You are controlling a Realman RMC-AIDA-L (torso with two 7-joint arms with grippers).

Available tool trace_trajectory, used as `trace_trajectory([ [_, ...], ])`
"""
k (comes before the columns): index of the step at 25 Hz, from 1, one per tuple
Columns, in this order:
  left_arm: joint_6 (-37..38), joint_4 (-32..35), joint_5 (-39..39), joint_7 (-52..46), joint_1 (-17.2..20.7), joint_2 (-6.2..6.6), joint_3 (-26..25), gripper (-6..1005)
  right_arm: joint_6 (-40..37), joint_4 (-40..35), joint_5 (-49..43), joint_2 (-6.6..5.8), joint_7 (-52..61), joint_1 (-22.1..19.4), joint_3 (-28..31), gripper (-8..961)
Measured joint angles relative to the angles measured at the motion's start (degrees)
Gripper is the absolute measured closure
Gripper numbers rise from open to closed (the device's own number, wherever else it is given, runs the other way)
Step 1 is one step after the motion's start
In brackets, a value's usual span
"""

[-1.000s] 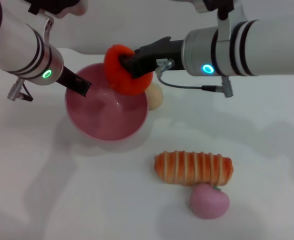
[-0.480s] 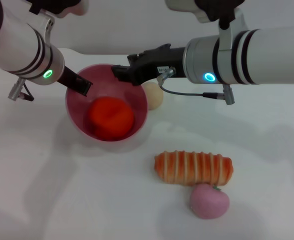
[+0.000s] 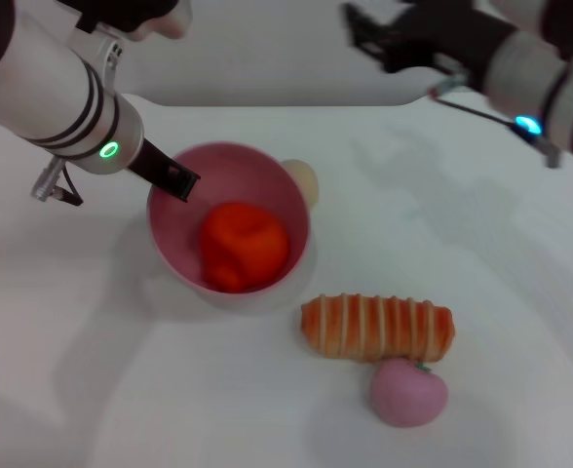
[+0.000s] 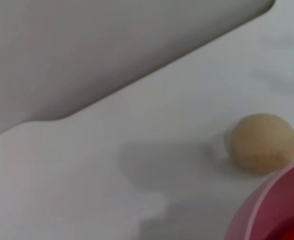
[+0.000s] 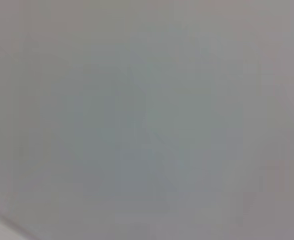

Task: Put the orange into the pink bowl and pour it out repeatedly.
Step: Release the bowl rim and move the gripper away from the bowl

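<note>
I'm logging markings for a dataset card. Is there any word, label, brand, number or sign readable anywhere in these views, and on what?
None: no view shows readable text.
Pink bowl, held at its rim by the left gripper: no print.
Orange inside it: no label.
Striped bread, pink fruit, beige ball: unmarked.
Right gripper, raised at the far side: blurred, nothing legible.

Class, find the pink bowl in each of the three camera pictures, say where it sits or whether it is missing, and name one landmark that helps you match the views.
Head view: the pink bowl sits left of centre, holding the orange, with the left pincer at its rim.
Left wrist view: only an arc of its rim shows in the lower right corner.
Right wrist view: not in it.
Shared landmark: the beige ball beside the bowl.
</note>
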Motion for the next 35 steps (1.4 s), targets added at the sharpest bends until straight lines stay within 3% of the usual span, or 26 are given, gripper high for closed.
trace_trajectory([
  [5,-0.6,-3.5,-1.1,-0.2,-1.9,-0.12,-0.1,963,-8.2,3.3,-0.1,-0.03,-3.3,-3.9,0.7,367],
  [9,-0.1,-7.3,-2.1,-0.1,-3.5,-0.08,-0.1,963,-10.0,4.6,-0.1,0.02,-3.6,-5.1,0.7,362],
  [35,3.4,-13.4,-3.8,0.2,-5.2,-0.03,0.6,963,-11.1,6.9,0.3,-0.11,-3.0,-4.4,1.2,325],
])
